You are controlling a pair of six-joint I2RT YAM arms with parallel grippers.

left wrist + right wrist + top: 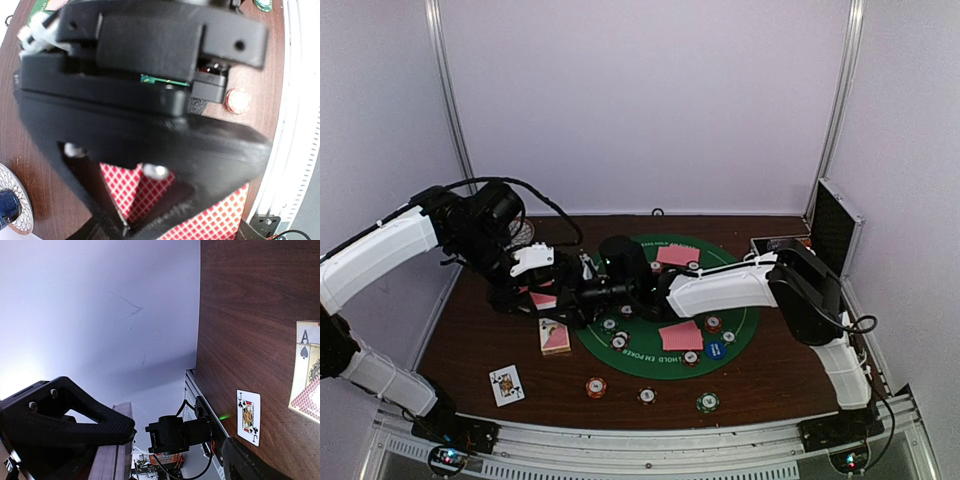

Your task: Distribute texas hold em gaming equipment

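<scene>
Your left end effector (pixel 122 226) is squeezed shut on a pack of red-backed cards (pixel 125 192). You can see the red check pattern through the gaps in your right end effector's finger.

Your right end effector (pixel 180 437) has its fingers wide apart, and the pack sits between them. It is right up close to the left one, almost tip to tip, and its black body fills the top of the left wrist view.

Just on the arm-base side of the two end effectors lies a card box on the brown worktop (pixel 240 290). It is printed with an ace of spades (pixel 306 340) and a red card (pixel 307 400) back. A little farther the same way, a jack of clubs (pixel 248 417) lies face up by itself.

To the right of the left end effector, under the right arm, is the round green mat (pixel 660 366). Two red-backed card sets lie on it: one (pixel 677 254) on the far side and one (pixel 681 336) on the near side. A blue disc (pixel 714 350) sits just beside the near set, with small striped chips around it.

Three more chips lie off the mat, well away from both end effectors, toward the arm bases. One is orange (pixel 595 386), one is pale (pixel 647 395) and one is green (pixel 707 402).

A dark blue cup on a patterned plate (pixel 10 207) stands close to the left end effector, on its far left side. The open chip case (pixel 835 230) stands far off to the right, behind the right arm.
</scene>
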